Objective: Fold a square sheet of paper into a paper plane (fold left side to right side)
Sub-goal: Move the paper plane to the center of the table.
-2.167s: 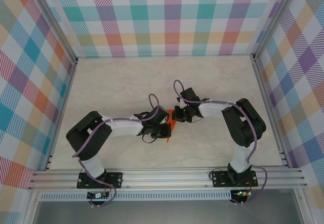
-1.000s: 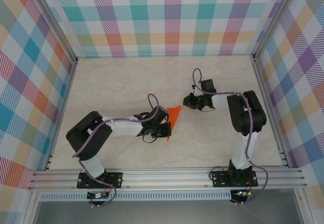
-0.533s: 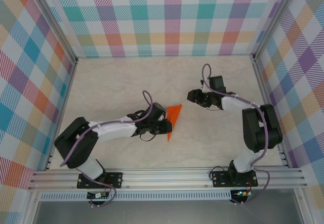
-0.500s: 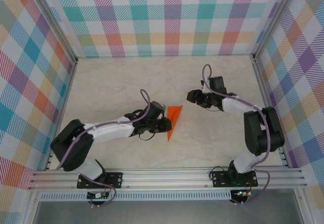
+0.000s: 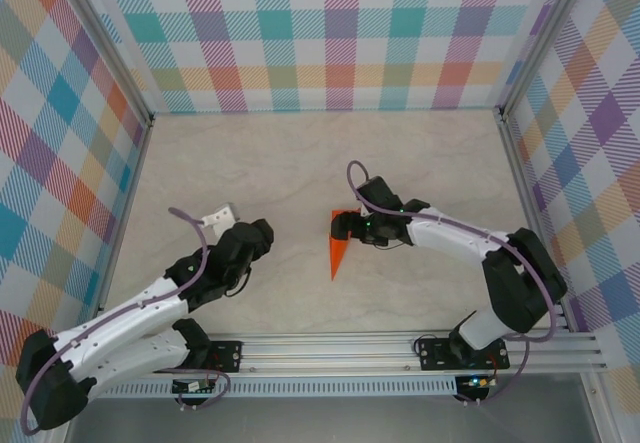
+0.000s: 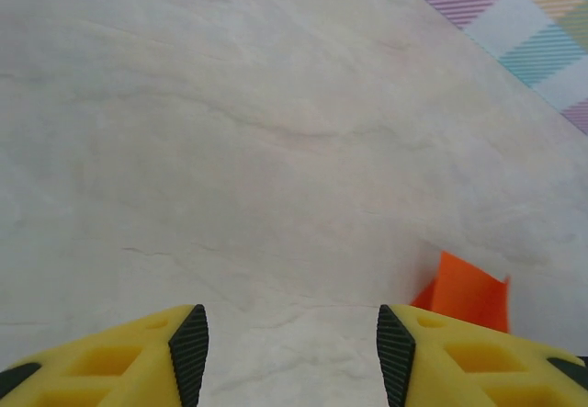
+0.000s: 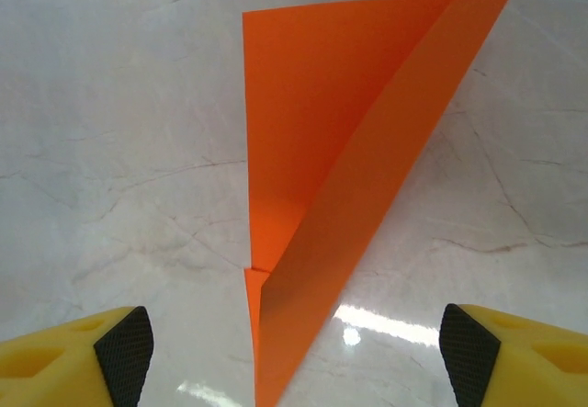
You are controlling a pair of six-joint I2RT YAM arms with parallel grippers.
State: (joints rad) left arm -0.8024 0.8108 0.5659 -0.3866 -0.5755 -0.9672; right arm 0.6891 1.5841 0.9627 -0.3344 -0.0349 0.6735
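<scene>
The orange paper point(image 5: 339, 251) lies mid-table as a narrow creased dart, its tip toward the near edge. In the right wrist view the paper point(image 7: 322, 150) has one long flap standing up along the centre crease. My right gripper point(image 5: 340, 226) hovers over the dart's wide far end, and the right gripper point(image 7: 296, 356) is wide open, with the paper below its pads and untouched. My left gripper point(image 5: 264, 233) sits well to the left of the paper. The left gripper point(image 6: 292, 356) is open and empty, with a corner of the paper point(image 6: 467, 292) beyond its right finger.
Plaid walls point(image 5: 330, 33) close in the marble tabletop point(image 5: 300, 163) on three sides. An aluminium rail point(image 5: 320, 348) carrying both arm bases runs along the near edge. Bare table lies behind and left of the paper.
The left arm has drawn back to the left, away from the paper's edge. The right arm has swung in from the back right to the dart's wide end.
</scene>
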